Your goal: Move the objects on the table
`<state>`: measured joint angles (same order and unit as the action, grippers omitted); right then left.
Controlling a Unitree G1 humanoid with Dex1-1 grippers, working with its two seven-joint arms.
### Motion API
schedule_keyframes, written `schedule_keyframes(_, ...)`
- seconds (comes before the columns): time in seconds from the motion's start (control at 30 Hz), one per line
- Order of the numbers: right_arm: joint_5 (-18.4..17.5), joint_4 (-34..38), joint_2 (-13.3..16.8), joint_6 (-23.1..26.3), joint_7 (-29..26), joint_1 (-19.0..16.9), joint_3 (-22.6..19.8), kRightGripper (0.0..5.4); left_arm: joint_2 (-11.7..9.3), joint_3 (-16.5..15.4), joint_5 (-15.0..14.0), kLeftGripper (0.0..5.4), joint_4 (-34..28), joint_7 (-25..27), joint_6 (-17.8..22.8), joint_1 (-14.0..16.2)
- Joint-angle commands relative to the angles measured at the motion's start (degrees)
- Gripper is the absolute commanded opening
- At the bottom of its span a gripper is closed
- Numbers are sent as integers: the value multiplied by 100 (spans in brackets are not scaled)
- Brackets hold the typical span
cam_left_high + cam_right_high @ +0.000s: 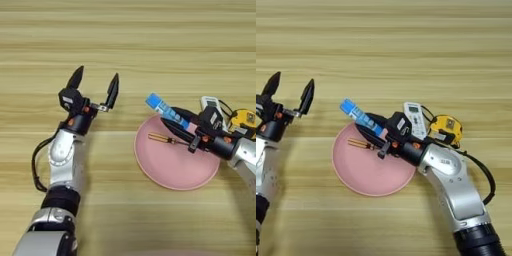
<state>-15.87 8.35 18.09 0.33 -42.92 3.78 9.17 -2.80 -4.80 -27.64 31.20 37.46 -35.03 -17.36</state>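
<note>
The blue glue stick (361, 117) is clamped in the right tool (368, 128) over the pink plate's (368, 182) far rim, its lower end showing between the fingers. The screwdriver (361, 144) lies on the plate, tip hidden. The left tool (95, 84), fingers apart, hovers over the tabletop (150, 45).

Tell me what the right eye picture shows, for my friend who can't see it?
The right pincer holds a blue glue stick over the edge of a pink plate, where a small screwdriver lies. A white remote and a yellow tape measure sit behind that arm on the wooden table; the left pincer waits open at the left.
</note>
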Motion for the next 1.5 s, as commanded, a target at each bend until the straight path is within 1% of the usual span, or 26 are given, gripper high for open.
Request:
schedule_keyframes(0.03, -41, -25, -53, -116, 11, 121, -60, 140, 28, -12, -761, 540, -745, 622, 963, 276)
schedule_keyframes(0.13, -20, -65, -77, -154, 27, 139, -63, 140, 24, -10, -1113, 540, -1185, 890, 1527, 433)
schedule_keyframes(0.27, -4, -101, -110, -213, 46, 151, -72, 140, 5, -2, -1409, 540, -1605, 1151, 2164, 603)
schedule_keyframes(0.33, 7, -113, -123, -251, 59, 155, -79, 140, 4, 13, -1430, 540, -1758, 1230, 2360, 675)
schedule_keyframes(0.53, -5, -67, -160, -322, 68, 155, -61, 140, 6, 131, -1389, 540, -2087, 1558, 2764, 889)
schedule_keyframes(0.67, 20, 8, -192, -360, 64, 151, -15, 140, 10, 209, -1259, 540, -2207, 1658, 2894, 972)
schedule_keyframes(0.83, 13, 147, -219, -381, 66, 118, 61, 140, 0, 294, -1122, 540, -2208, 1754, 2907, 1014)
schedule_keyframes(0.97, 16, 201, -207, -396, 31, 99, 108, 140, -10, 400, -1044, 540, -2260, 1827, 2918, 1056)
schedule_keyframes(1.07, -35, 329, -198, -393, -25, 41, 165, 140, -5, 421, -1014, 540, -2278, 1864, 2932, 1074)
schedule_keyframes(1.23, 7, 360, -198, -418, -38, 17, 236, 140, -26, 491, -1049, 540, -2345, 1977, 3015, 1119)
schedule_keyframes(1.37, 18, 370, -208, -475, -84, 6, 339, 140, -37, 529, -1213, 540, -2495, 2097, 3281, 1177)
schedule_keyframes(1.4, 16, 382, -207, -491, -101, 0, 368, 140, -47, 535, -1278, 522, -2546, 2138, 3385, 1197)
schedule_keyframes(1.5, -36, 418, -195, -528, -168, -28, 432, 140, -54, 528, -1375, 496, -2667, 2235, 3564, 1250)
